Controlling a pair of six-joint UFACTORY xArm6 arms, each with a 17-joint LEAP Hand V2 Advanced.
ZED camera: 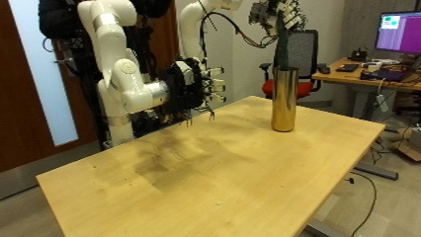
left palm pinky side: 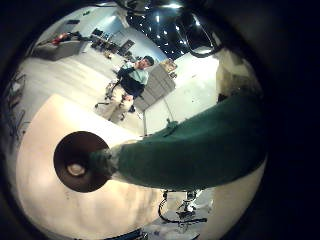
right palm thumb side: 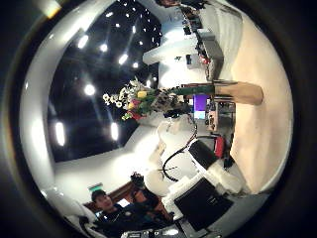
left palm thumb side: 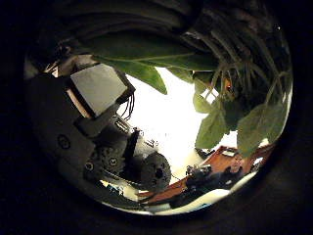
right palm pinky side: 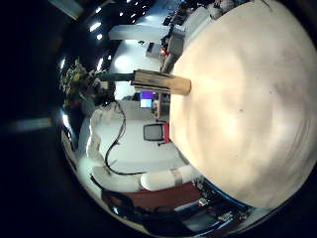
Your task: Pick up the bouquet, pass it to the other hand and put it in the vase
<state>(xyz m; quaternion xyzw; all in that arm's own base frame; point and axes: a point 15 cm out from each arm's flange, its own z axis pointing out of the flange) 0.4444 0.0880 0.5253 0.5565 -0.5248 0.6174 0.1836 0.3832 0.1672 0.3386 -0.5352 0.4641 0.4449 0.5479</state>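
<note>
**Gold vase takes the stems: bouquet going in**

Gold and tall, the vase (ZED camera: 285, 98) stands upright near the far edge of the wooden counter (ZED camera: 210, 178) in the outside view. The bouquet (ZED camera: 281, 22) is directly above it, its dark green stem bundle running down to the vase mouth; whether the stems are already inside the rim cannot be told from here. The left hand (ZED camera: 270, 12) is up at the flower heads, but its fingers are too small and cluttered to read. The right hand (ZED camera: 202, 87) hangs well apart from the vase, over the counter's back edge, fingers loosely straight and pointing forward, holding nothing.

The left little finger side palm view looks down the green stem wrap (left palm pinky side: 195, 145) to the round vase mouth (left palm pinky side: 80, 162), with the wrap's tip meeting the rim.

The left thumb side palm view shows leaves (left palm thumb side: 225, 113) and stems pressed close against the palm, with the hand's own black and white parts (left palm thumb side: 103, 127) beside them; the grasp itself is not visible.

The right little finger side palm view gives the bare counter and the vase (right palm pinky side: 163, 82) far off.

The right thumb side palm view shows the bouquet (right palm thumb side: 139, 102) in line with the vase (right palm thumb side: 236, 93).

Judged from this, the handover is done and insertion is in hand. Next, the left hand should lower straight down, keeping the stems centred so the vase is not tipped, then let go.
</note>
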